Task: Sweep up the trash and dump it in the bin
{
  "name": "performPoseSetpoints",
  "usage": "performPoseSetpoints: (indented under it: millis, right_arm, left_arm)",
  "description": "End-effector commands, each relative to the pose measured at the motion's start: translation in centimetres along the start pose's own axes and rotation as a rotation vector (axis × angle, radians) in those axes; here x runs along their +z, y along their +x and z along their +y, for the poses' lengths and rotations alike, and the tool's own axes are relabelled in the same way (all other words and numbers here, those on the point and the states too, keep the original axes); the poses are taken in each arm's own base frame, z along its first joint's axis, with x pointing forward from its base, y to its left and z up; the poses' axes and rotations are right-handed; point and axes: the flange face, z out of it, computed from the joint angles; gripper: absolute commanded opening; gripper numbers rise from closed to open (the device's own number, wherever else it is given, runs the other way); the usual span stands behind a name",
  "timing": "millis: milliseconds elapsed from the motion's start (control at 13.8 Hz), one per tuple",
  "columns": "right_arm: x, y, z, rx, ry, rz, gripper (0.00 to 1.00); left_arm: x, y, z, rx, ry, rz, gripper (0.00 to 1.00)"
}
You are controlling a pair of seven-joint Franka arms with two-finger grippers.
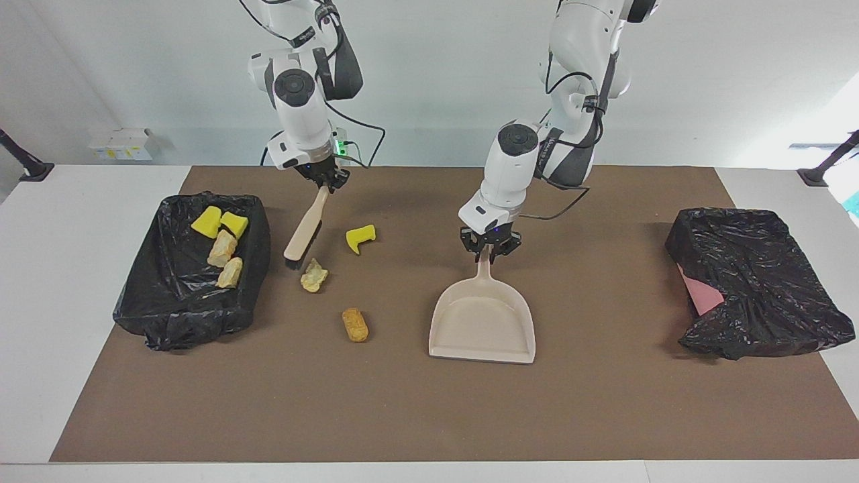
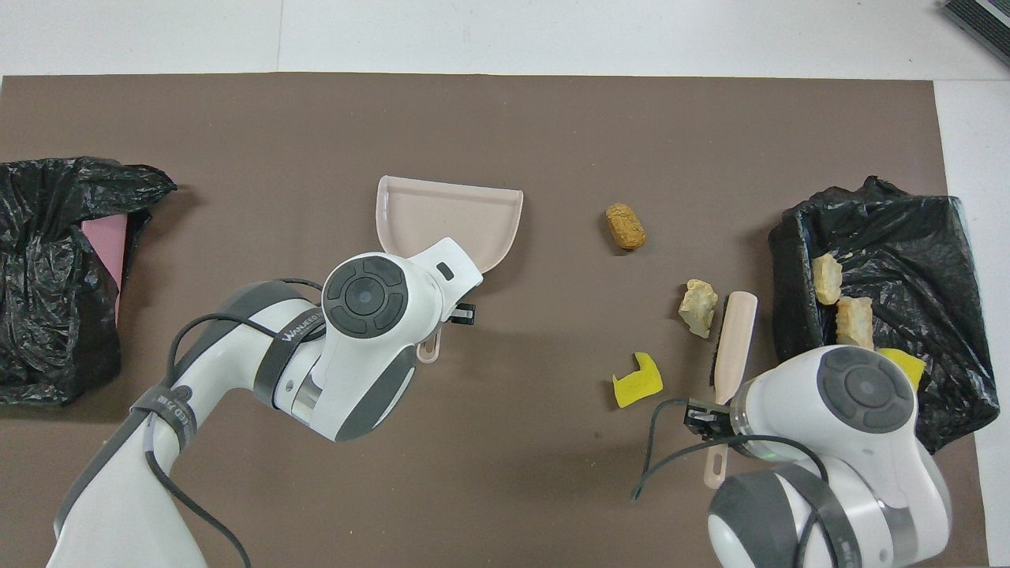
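Observation:
My right gripper point(image 1: 327, 180) is shut on the handle of a wooden brush point(image 1: 303, 228) point(image 2: 734, 347). The brush slants down, and its bristles sit low between the black-lined bin point(image 1: 181, 322) point(image 2: 947, 237) and a pale beige lump point(image 1: 313, 276) point(image 2: 698, 308). A yellow sponge chunk point(image 1: 360, 237) point(image 2: 637, 381) and an orange-brown lump point(image 1: 355, 324) point(image 2: 626, 226) lie loose on the mat nearby. Several pieces of trash lie in the bin. My left gripper point(image 1: 488, 249) is shut on the handle of the beige dustpan point(image 1: 483, 327) point(image 2: 450, 221), which rests on the mat mid-table.
A second black bag point(image 1: 751, 288) point(image 2: 47, 276) over a pink box lies at the left arm's end of the table. The brown mat point(image 1: 429, 416) covers most of the white table.

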Motion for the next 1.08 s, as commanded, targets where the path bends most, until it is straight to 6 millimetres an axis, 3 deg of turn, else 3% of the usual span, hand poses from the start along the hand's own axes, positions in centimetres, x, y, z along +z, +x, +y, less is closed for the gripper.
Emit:
performPoseSetpoints:
  millis: [0, 145, 289, 579, 796, 1013]
  right_arm:
    - [2.4, 3.2, -0.6, -0.033, -0.006, -0.001, 0.00]
    - [2.9, 5.4, -2.4, -0.055, -0.022, -0.013, 0.00]
    - [2.2, 7.7, -4.2, -0.070, -0.014, -0.003, 0.00]
    - [1.0, 8.8, -7.0, -0.187, -0.015, 0.027, 0.00]
    - [1.1, 10.8, -7.5, -0.247, -0.006, 0.026, 0.00]
    - [1.0, 11.7, -7.0, -0.404, -0.050, 0.045, 0.00]
  left_arm:
    - [-2.1, 1.0, -2.2, 0.141, 0.045, 0.004, 0.00]
    - [-3.5, 1.4, -4.0, 0.253, 0.052, 0.009, 0.00]
    - [-5.6, 1.4, -6.4, 0.396, 0.066, -0.003, 0.00]
    - [-8.8, 0.4, -10.7, 0.703, 0.079, -0.091, 0.00]
    - [-8.6, -0.6, -12.1, 0.908, 0.063, -0.153, 0.00]
    - [-6.6, -1.0, -11.8, 1.007, 0.047, -0.172, 0.00]
